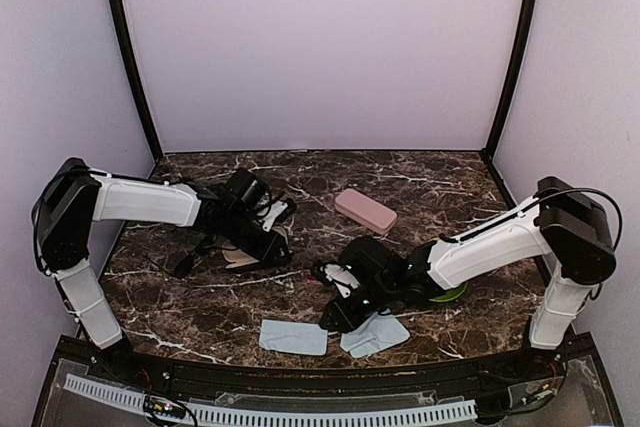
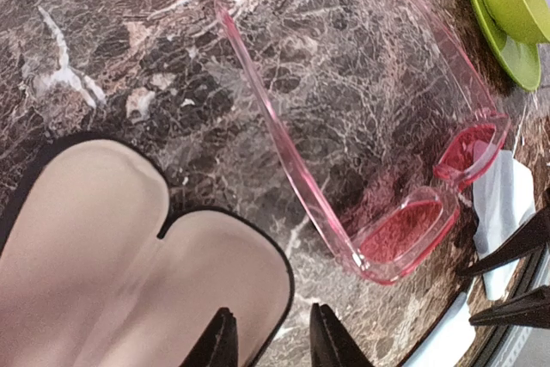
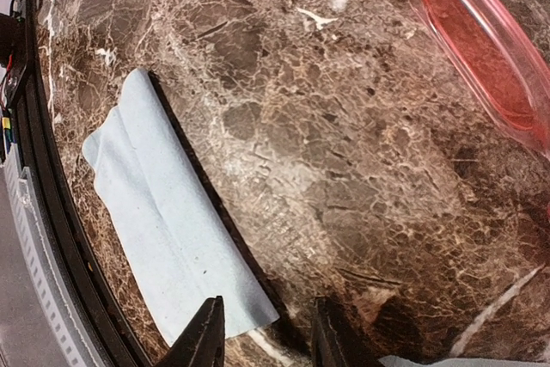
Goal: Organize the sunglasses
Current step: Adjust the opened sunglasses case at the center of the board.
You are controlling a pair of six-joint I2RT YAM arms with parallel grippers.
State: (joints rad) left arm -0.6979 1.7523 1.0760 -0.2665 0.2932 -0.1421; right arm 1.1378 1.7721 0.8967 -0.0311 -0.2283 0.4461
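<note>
Left gripper [image 2: 273, 341] over brown marble table [image 2: 120, 49]

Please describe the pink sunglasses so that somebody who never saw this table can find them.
On the dark marble table, look in the left wrist view between the open black case with beige lining and the lime-green object. The pink sunglasses lie there, temples unfolded; nothing else is see-through red-pink.

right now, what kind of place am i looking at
Probably a robot lab test booth: plain lilac walls and black posts box in a marble-look table, a left arm and a right arm stand at its near edge, and pink sunglasses lie as props.
</note>
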